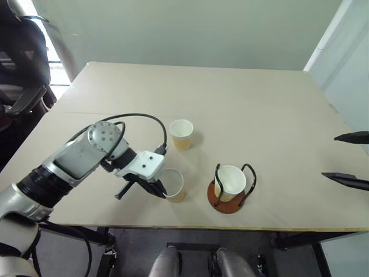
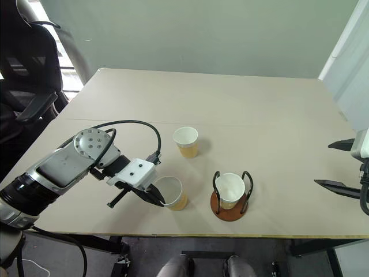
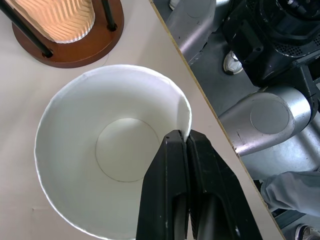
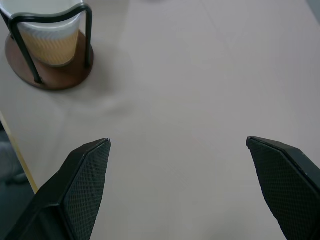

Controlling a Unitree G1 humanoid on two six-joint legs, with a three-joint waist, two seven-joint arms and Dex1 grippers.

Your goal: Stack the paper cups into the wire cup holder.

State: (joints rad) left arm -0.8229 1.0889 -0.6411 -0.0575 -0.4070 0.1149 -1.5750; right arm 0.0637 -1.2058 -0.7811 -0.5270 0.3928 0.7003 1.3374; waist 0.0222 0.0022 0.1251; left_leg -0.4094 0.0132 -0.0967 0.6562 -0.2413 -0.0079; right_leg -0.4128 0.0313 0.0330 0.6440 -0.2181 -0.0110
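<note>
Three tan paper cups with white insides stand on the table. One cup point(image 1: 181, 134) is alone near the middle. A second cup point(image 1: 230, 181) sits inside the wire cup holder point(image 1: 222, 202), a reddish-brown disc with two black wire loops. The third cup point(image 1: 174, 186) stands just left of the holder, near the front edge. My left gripper point(image 3: 182, 136) is shut on this cup's rim point(image 3: 186, 117), one finger inside and one outside. My right gripper point(image 4: 177, 145) hangs open over bare table to the right of the holder point(image 4: 55, 77).
The beige table point(image 1: 259, 104) ends close in front of the held cup and the holder. A black office chair point(image 1: 23, 63) stands off the table's left side. A pale wall panel point(image 1: 346, 63) runs along the right.
</note>
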